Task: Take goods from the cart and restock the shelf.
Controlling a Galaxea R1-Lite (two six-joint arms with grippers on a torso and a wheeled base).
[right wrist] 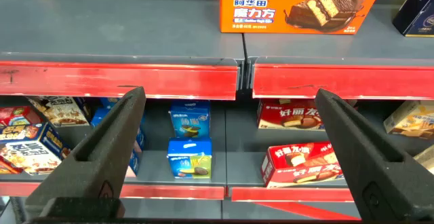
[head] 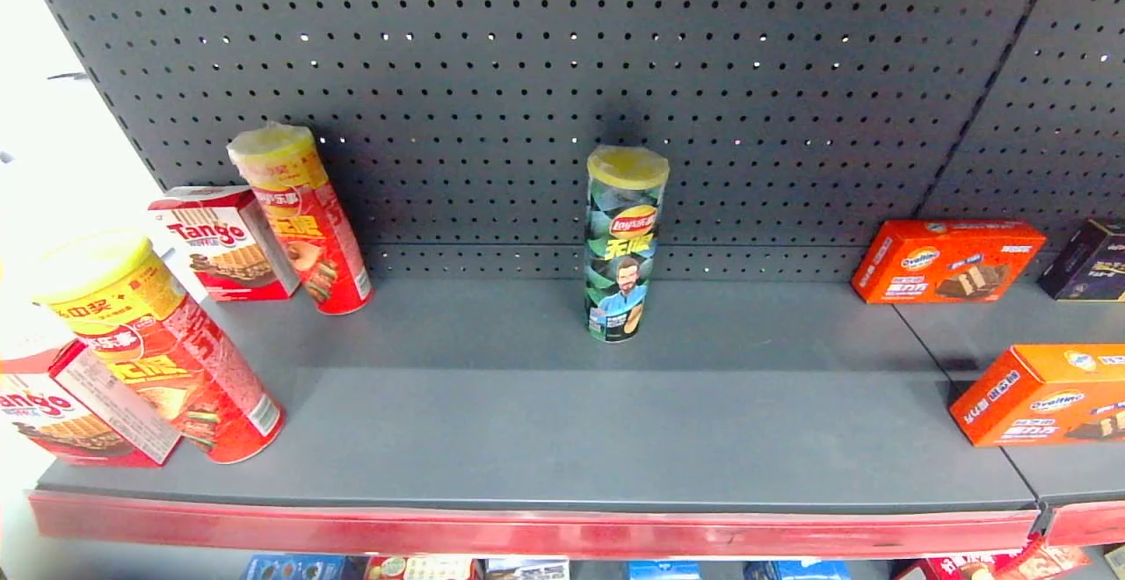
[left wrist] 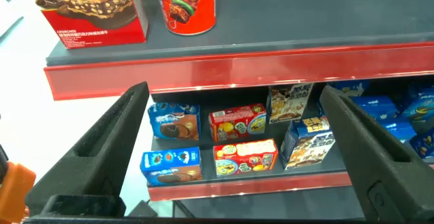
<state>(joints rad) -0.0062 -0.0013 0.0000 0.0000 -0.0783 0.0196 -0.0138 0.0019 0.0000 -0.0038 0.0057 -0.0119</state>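
Observation:
A green chip can with a yellow lid [head: 625, 242] stands upright at the middle back of the grey shelf [head: 527, 422]. Two red chip cans [head: 303, 215] [head: 158, 343] and two red wafer boxes [head: 224, 242] [head: 66, 409] stand at the shelf's left. Orange boxes [head: 945, 259] [head: 1046, 391] lie at the right. My left gripper [left wrist: 234, 153] is open and holds nothing, below the shelf's red front edge [left wrist: 237, 71]. My right gripper [right wrist: 230, 156] is also open, facing the lower shelves under an orange box [right wrist: 302, 5].
The perforated back panel [head: 545, 79] rises behind the shelf. A dark box [head: 1085, 259] sits at the far right. Lower shelves hold several small snack boxes [left wrist: 237, 146] [right wrist: 191, 157] [right wrist: 298, 164]. Bare shelf surface lies in front of and beside the green can.

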